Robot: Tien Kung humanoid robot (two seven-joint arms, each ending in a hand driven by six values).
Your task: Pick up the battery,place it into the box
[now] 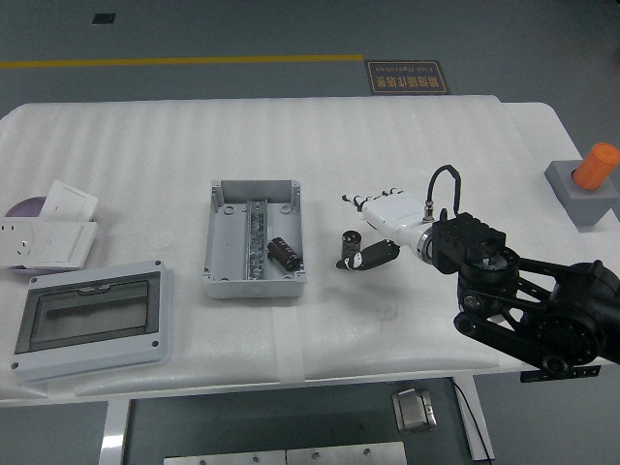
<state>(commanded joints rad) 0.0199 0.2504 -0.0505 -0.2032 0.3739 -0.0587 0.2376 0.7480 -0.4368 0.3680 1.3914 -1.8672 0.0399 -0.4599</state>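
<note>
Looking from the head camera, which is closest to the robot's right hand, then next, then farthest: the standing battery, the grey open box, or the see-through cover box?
1. Standing battery: right at the right hand, on its left.
2. Grey open box: farther left, mid-table.
3. See-through cover box: farthest, near the left front edge.

White right hand (383,215), black jointed arm (523,300), looping black cable (441,179).
</note>
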